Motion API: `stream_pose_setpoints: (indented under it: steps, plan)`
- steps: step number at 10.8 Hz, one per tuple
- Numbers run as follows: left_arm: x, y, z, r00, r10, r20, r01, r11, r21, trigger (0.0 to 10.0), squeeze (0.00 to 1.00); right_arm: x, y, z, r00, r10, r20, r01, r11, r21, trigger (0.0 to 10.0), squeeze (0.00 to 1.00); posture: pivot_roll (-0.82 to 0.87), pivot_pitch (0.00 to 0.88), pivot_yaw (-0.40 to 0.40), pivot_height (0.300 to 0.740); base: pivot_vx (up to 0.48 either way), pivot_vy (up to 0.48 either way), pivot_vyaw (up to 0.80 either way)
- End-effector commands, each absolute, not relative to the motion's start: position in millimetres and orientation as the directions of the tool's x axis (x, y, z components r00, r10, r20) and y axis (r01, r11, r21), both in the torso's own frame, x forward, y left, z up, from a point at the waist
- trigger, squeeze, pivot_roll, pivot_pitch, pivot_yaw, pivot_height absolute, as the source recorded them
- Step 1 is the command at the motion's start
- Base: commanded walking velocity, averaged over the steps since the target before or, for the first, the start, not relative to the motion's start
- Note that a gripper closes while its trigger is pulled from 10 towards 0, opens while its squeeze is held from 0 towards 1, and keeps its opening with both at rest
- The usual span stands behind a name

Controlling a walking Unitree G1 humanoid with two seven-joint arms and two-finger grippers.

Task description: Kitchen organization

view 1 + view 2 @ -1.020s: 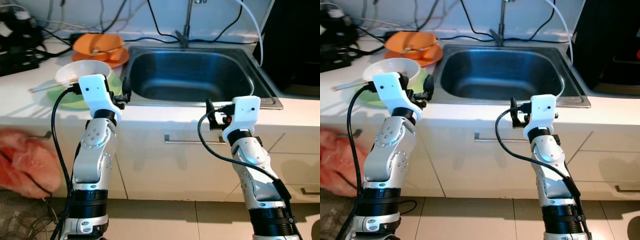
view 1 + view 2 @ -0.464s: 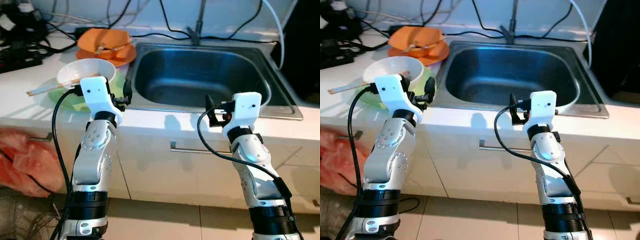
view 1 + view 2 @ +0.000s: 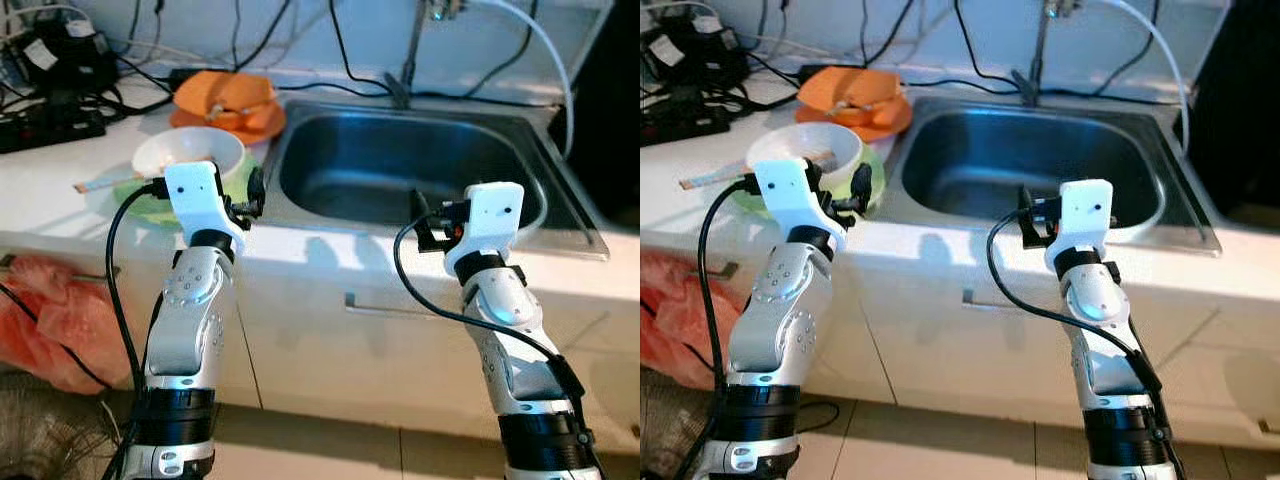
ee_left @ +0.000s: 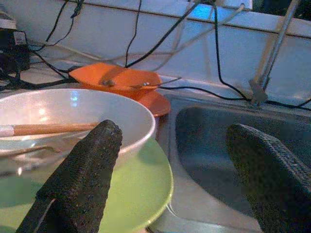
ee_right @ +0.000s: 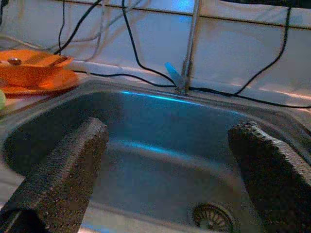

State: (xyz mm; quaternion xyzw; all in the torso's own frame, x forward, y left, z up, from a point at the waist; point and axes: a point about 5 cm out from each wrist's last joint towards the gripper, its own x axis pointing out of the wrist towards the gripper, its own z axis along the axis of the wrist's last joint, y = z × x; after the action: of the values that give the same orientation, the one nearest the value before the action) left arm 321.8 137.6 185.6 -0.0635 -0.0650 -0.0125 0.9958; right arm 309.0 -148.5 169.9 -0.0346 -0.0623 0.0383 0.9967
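Bag (image 3: 55,320): red plastic, hanging below the counter edge, left of the cabinets.
Cables (image 3: 250,40): black, running down the back wall and across the counter.
Power strip (image 3: 45,128): black, far left on the counter.
Hose (image 3: 545,45): white, arcing right from the tap.
Floor (image 3: 330,455): beige tile.

A home kitchen is shown: a steel sink (image 3: 420,170) with tap (image 3: 415,50) beyond the right hand (image 3: 420,220), dishes stacked on the bench (image 3: 60,200).

White counter (image 3: 60,205): green plate (image 3: 140,195), orange dishes (image 3: 225,100), cables (image 3: 60,110), sink (image 3: 400,170).
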Motion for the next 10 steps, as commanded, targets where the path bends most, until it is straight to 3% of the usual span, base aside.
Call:
stream_pose_setpoints:
  steps: [1, 5, 10]
  plan:
    - [322.2, 135.4, 181.6, 0.994, -0.028, 0.106, 0.039, 0.993, -0.111, 10.0, 0.0, 307.1, -147.6, 174.8, 0.985, 0.09, 0.146, -0.079, 0.994, -0.078, 10.0, 0.0, 0.11, 0.0, 0.009, 0.74, 0.48, 0.0, 0.0]
    - [321.9, 134.2, 178.5, 0.996, -0.029, 0.086, 0.036, 0.997, -0.074, 10.0, 0.0, 306.2, -146.6, 174.8, 0.985, 0.095, 0.147, -0.083, 0.993, -0.088, 10.0, 0.0, 0.11, 0.0, 0.01, 0.74, 0.442, -0.08, 0.0]
    - [320.4, 135.1, 179.4, 0.995, -0.019, 0.099, 0.031, 0.991, -0.128, 10.0, 0.0, 305.2, -144.3, 173.3, 0.984, 0.106, 0.146, -0.092, 0.991, -0.099, 10.0, 0.0, 0.11, 0.0, 0.01, 0.74, 0.0, 0.0, 0.0]
